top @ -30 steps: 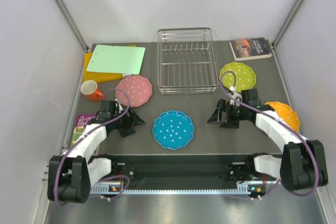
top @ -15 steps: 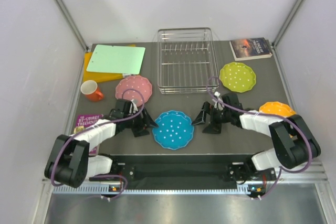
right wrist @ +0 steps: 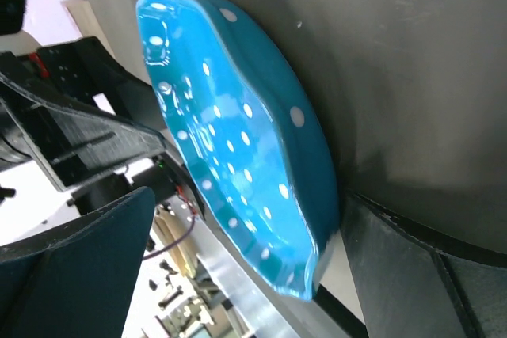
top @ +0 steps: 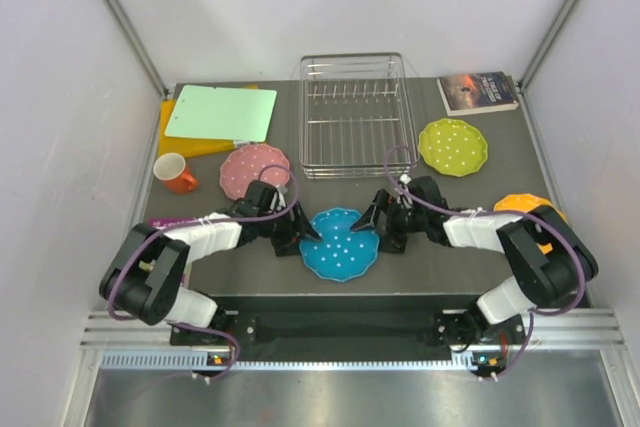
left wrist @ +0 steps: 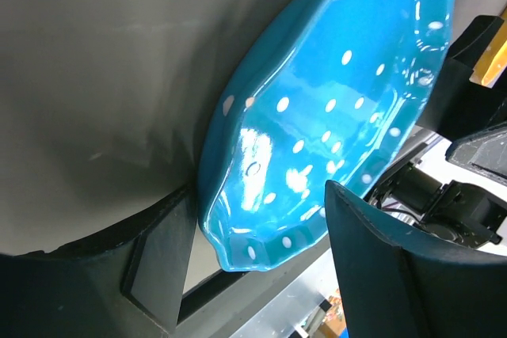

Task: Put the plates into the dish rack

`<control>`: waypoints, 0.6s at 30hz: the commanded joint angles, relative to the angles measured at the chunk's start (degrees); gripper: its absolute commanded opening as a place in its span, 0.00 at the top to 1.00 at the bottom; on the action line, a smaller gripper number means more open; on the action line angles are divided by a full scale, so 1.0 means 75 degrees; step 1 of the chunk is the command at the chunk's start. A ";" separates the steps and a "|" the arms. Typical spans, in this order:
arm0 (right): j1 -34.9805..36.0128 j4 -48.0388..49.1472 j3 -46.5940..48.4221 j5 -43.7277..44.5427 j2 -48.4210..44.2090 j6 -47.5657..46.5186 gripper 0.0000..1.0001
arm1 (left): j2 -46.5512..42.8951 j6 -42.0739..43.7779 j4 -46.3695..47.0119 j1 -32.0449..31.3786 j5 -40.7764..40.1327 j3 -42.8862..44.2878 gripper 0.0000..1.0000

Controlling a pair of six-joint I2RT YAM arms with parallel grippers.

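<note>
The blue plate (top: 341,244) lies flat near the table's front edge. My left gripper (top: 300,232) is open at its left rim and my right gripper (top: 378,222) is open at its right rim. In the left wrist view the blue plate (left wrist: 333,116) has its rim between my open gripper (left wrist: 261,255) jaws. In the right wrist view the blue plate (right wrist: 238,156) likewise sits between my open gripper (right wrist: 253,275) jaws. The pink plate (top: 253,169), yellow-green plate (top: 453,145) and orange plate (top: 535,209), partly hidden by my right arm, lie on the table. The dish rack (top: 355,112) holds no plates.
An orange mug (top: 175,172) stands left of the pink plate. A green cutting board (top: 222,112) lies on an orange board at the back left. A book (top: 477,90) lies at the back right, and a purple book (top: 160,232) at the left edge.
Both arms have swung inward to the blue plate, the left from the left and the right from the right. The plate has shifted slightly to the right.
</note>
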 commanded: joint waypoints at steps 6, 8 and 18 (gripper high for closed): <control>0.0429 0.1563 -0.0546 0.0414 0.0871 0.0694 0.06 | 0.0714 0.0000 0.0306 -0.0840 -0.0329 0.0263 0.31; 0.0499 0.1412 -0.0499 0.0624 0.0766 0.0391 0.13 | 0.0774 0.0000 0.0318 -0.0840 -0.0306 0.0287 0.31; 0.0476 0.0417 -0.0921 0.1327 -0.0944 -0.0957 0.88 | 0.0446 0.0514 0.0048 -0.0840 -0.0610 0.0182 0.30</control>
